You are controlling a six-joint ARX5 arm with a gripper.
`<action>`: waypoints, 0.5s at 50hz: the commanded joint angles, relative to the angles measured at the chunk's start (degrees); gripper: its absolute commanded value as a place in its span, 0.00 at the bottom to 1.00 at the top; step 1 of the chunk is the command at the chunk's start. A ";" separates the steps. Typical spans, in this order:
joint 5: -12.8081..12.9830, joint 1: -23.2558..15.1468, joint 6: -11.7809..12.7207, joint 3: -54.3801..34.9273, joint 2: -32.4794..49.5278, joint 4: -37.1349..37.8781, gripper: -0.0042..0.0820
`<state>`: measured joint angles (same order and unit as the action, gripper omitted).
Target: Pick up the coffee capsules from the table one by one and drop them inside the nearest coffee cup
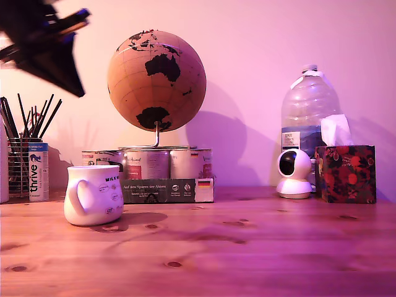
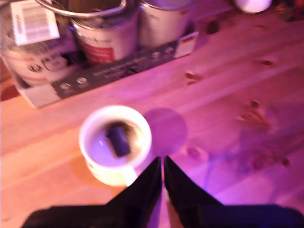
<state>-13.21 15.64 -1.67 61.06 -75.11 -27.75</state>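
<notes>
The robot's gripper [image 2: 163, 164], seen from the wrist view, shows two matte black fingers [image 2: 147, 185], wedge-shaped and tapering to narrow tips, widening into a dark body. From the exterior view it appears as a blurred, angular black silhouette [image 1: 43, 43] with thin straight rod-like parts on top.

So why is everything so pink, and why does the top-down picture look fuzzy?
Exterior view: pinkish-purple light tints the wall and table; the coffee cup casts a soft shadow; the pincer is a dark silhouette. Wrist view: blurry throughout, especially the coffee cup.
</notes>
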 commanded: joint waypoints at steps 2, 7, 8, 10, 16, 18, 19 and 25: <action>-1.16 -0.33 0.20 -5.46 3.48 4.00 0.02; -1.40 -1.09 0.76 -10.56 7.30 8.04 0.02; -1.40 -1.36 0.76 -11.52 8.07 8.85 0.02; -1.40 -1.99 1.66 -13.31 9.33 10.29 0.02; -1.95 -4.57 2.45 -17.86 12.57 13.70 0.02; -2.36 -5.51 2.45 -19.37 13.53 14.75 0.02; -2.60 -5.97 2.45 -20.15 13.99 15.56 0.02; -3.34 -8.50 2.45 -24.61 16.76 19.61 0.02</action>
<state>-16.08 7.73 0.67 38.87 -59.18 -9.74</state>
